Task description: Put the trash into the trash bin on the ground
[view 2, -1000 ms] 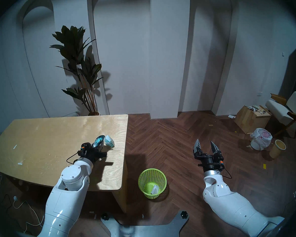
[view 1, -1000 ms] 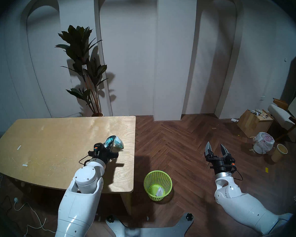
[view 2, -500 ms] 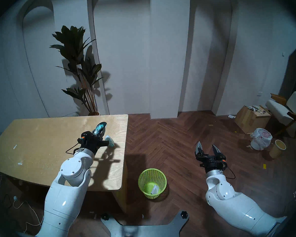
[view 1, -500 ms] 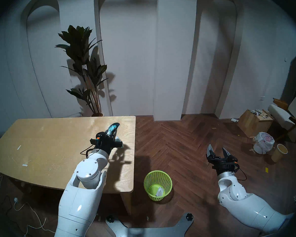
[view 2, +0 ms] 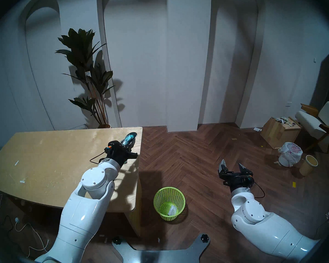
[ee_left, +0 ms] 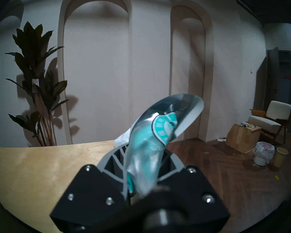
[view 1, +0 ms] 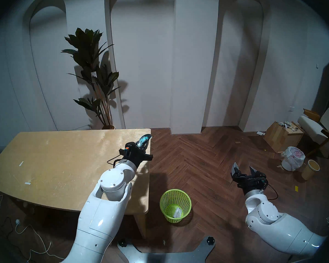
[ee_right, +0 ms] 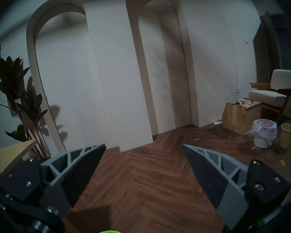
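One piece of litter is already in the small round lime-green mesh plastic bin (view 1: 175, 205) on the floor: a flat white packet (view 1: 178, 212) lying at the bottom. The left gripper (view 1: 144, 142) is pinching a wrinkly clear-and-teal plastic wrapper (ee_left: 151, 141), fingers pressed tight on its lower end so the rest sticks up and out past the tips, long axis roughly in line with the fingers. A bit of white shows behind it in the wrist view, can't tell what that is.

What matters for the next move, I reckon: the gripper sits over the right edge of the light plywood table (view 1: 55, 162), and the bin is on the dark herringbone wood floor (view 1: 207, 162), off to the gripper's right, closer to the robot and well below. So the arm has to swing right, pull back and get over the rim before letting go, otherwise a floaty wrapper like that could easily miss.

The right gripper (view 1: 244, 167) hangs over the floor on the far side of the bin, fingers spread, holding nothing. It's about as near the bin, but the left has the goods.
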Action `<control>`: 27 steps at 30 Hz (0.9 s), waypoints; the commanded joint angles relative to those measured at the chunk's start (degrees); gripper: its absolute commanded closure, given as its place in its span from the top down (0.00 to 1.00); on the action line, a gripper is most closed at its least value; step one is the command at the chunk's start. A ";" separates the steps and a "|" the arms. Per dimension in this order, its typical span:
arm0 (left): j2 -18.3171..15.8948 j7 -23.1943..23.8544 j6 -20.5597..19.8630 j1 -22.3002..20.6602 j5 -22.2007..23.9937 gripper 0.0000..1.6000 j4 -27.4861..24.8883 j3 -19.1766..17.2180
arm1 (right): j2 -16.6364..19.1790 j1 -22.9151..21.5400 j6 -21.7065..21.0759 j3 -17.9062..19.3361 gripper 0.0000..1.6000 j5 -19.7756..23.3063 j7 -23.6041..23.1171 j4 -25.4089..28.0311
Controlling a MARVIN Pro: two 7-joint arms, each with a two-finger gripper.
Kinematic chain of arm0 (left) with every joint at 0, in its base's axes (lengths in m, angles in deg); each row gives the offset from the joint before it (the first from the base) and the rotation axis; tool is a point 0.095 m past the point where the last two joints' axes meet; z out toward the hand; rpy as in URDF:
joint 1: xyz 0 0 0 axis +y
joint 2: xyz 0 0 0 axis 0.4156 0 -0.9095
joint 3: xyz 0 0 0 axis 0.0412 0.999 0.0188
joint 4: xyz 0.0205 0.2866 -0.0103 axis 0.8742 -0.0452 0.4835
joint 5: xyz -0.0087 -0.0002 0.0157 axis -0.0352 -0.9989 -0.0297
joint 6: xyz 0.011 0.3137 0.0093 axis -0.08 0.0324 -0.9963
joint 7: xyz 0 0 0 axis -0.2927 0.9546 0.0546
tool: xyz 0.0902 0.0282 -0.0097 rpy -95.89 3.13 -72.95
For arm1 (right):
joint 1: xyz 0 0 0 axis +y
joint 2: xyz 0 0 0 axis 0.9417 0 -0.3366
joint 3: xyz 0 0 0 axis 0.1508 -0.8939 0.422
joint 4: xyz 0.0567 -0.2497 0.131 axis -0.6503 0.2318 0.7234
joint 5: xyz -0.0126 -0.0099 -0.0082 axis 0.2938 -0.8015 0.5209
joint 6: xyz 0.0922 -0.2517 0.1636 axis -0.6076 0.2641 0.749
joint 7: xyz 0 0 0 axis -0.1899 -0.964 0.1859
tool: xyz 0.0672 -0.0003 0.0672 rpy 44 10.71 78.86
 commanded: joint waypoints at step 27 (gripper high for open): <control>11.53 2.51 5.79 -18.68 -9.14 0.00 25.44 4.63 | 4.13 4.98 -0.12 4.92 1.00 2.97 4.44 4.62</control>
